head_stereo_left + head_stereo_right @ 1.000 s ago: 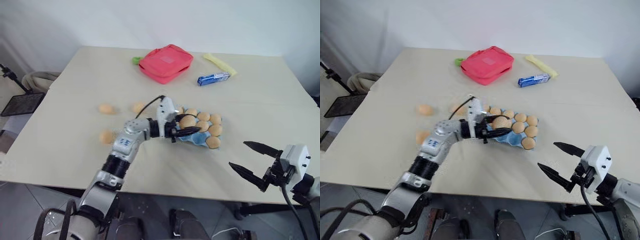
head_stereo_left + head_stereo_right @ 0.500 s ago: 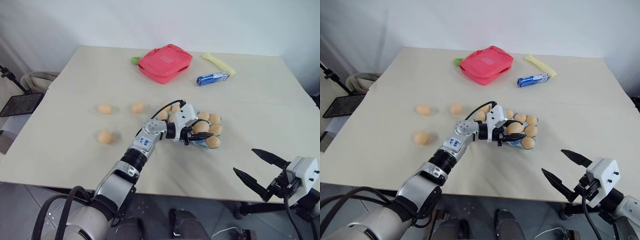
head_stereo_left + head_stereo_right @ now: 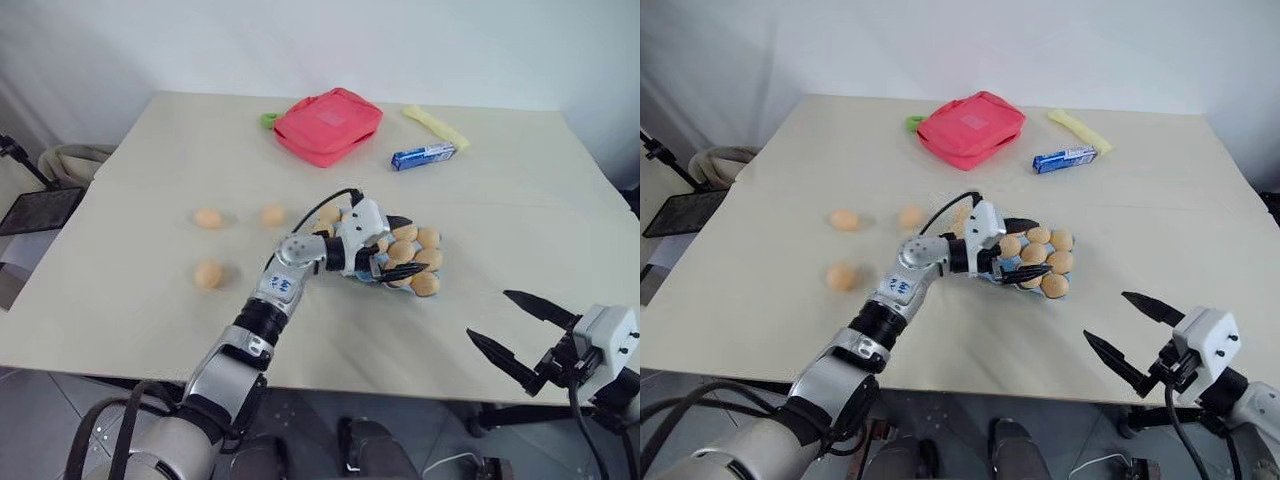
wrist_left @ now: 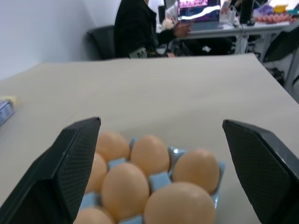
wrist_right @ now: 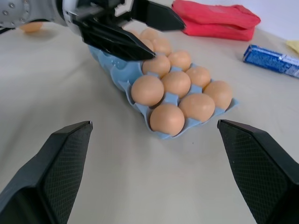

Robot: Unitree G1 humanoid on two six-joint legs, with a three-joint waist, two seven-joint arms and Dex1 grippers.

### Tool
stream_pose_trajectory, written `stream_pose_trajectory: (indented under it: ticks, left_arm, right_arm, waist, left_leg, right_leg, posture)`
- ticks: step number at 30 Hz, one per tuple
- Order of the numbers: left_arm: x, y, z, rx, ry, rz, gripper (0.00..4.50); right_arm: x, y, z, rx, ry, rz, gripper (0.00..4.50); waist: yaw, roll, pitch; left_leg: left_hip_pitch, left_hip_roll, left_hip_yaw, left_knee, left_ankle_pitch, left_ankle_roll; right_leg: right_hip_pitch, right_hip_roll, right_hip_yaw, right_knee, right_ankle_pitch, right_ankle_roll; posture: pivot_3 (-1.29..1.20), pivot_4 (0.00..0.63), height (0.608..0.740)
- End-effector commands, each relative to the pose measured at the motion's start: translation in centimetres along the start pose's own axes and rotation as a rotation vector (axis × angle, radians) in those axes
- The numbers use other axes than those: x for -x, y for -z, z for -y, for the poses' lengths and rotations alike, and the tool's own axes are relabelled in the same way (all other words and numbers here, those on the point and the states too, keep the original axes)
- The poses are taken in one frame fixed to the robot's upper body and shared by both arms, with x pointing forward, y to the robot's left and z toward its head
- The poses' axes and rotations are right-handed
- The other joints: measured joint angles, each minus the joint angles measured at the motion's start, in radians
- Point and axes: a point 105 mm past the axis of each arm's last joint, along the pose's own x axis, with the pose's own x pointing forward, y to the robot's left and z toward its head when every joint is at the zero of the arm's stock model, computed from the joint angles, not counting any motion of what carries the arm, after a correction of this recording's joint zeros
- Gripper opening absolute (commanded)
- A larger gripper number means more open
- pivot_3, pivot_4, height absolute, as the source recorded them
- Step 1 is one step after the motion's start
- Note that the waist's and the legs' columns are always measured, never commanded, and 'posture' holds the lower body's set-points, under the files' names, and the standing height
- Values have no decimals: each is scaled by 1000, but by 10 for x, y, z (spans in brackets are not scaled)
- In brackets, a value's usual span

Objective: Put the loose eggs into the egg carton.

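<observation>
The light blue egg carton (image 5: 111,70) lies at mid-table, its cups holding several tan eggs (image 3: 425,284). My left gripper (image 3: 404,247) hovers level over the carton's right part, open, with nothing between its fingers; the left wrist view shows carton eggs (image 4: 149,154) just below the black fingers (image 4: 70,163). Three loose eggs lie on the table to the left: one (image 3: 208,218) and another (image 3: 272,215) side by side, a third (image 3: 208,274) nearer to me. My right gripper (image 3: 522,328) hangs open and empty off the table's near right edge.
A red pouch (image 3: 328,124) sits at the back of the table with a small green thing (image 3: 268,120) at its left. A blue-and-white packet (image 3: 425,156) and a yellow strip (image 3: 437,127) lie to its right. A person (image 4: 140,28) sits far beyond the table.
My left gripper carried an egg rightward over the carton, then opened; the egg now rests in the carton. The right arm has moved a little to the right and nearer to me.
</observation>
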Motion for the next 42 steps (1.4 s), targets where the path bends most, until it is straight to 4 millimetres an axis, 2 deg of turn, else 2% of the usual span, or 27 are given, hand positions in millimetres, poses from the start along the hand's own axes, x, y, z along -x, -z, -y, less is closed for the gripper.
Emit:
stream_pose_trajectory:
  ticks: [1, 7, 10, 13, 20, 27, 33, 37, 42]
  left_arm:
    - [30, -8, -4, -20, -67, 9, 4452]
    - [100, -6, -7, -4, -268, -64, 4452]
    - [127, -5, -10, 11, -395, -93, 4452]
    - [150, -2, -7, 37, -498, -110, 4452]
    - [197, -3, 16, 77, -614, -118, 4452]
    - [258, 5, 19, 102, -858, -159, 4452]
    - [288, 18, 33, 148, -950, -194, 4452]
    - [305, 23, 33, 161, -1034, -185, 4452]
    - [308, 24, 31, 177, -1076, -153, 4452]
  right_arm:
    - [-3, -7, 1, 5, -49, 25, 4500]
    - [-12, -13, 0, 13, -172, 58, 4500]
    - [-16, -12, 6, 12, -191, 52, 4500]
    - [-22, -10, 9, 8, -210, 50, 4500]
    - [-32, -8, 15, 7, -256, 46, 4500]
    - [-35, -7, 18, 7, -282, 42, 4500]
    - [-33, -7, 14, 0, -317, 55, 4500]
    - [-33, -15, 7, -6, -347, 108, 4500]
    - [-32, -16, -7, -42, -377, 149, 4500]
  waist:
    - [0, 0, 0]
    - [3, 1, 0]
    - [5, 1, 0]
    - [6, 1, 0]
    - [1, 2, 0]
    - [3, 2, 0]
    - [3, 2, 0]
    - [3, 1, 1]
    - [3, 1, 1]
  left_leg:
    - [0, 0, 0, 0, 0, 0]
    - [1, 1, 0, 1, 1, -2]
    - [1, 0, 0, 2, 1, -1]
    - [1, 0, 0, 3, 1, -1]
    - [3, 1, 0, 2, 0, -1]
    - [6, 1, 0, 1, 0, -2]
    - [9, 1, 1, -2, -3, -6]
    - [9, 1, 1, -2, -4, -6]
    - [9, 1, 1, -3, -4, -7]
  right_leg:
    - [0, 0, 0, 1, 0, 0]
    - [-1, -1, 0, 4, -1, -1]
    - [0, -2, 0, 5, -1, -1]
    - [2, -3, -1, 4, 0, -1]
    - [2, -3, -1, 4, -1, -1]
    - [5, -3, -1, 3, -2, -4]
    - [9, -4, -1, -1, -5, -9]
    - [9, -4, -1, -1, -5, -9]
    - [9, -4, -1, -2, -5, -10]
  posture:
    - [0, 150, 740]
    - [0, 150, 740]
    - [0, 150, 740]
    - [0, 150, 740]
    - [0, 150, 740]
    - [0, 150, 740]
    - [0, 150, 740]
    - [0, 150, 740]
    - [0, 150, 740]
